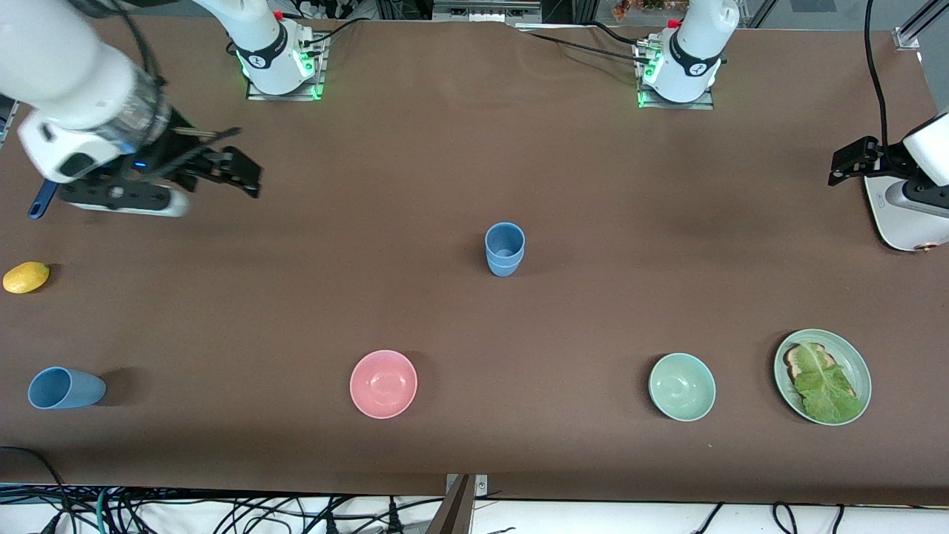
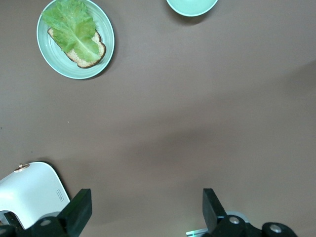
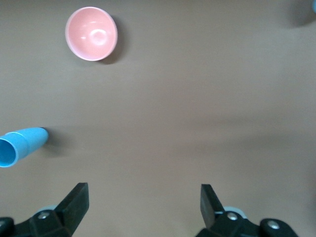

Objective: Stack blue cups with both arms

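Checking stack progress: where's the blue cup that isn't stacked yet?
The loose blue cup lies on its side at the right arm's end of the table, nearer the front camera than the lemon, in line with the pink bowl.

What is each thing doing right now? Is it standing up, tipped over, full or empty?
Stacked blue cups: upright, one nested in the other, mid-table.
Single blue cup: tipped on its side, empty.
Pink bowl: upright, empty.
Green bowl: upright, empty.
Green plate: holds toast with lettuce.
Lemon: lying on the table.
Left tool: open, holding nothing.
Right tool: open, holding nothing.
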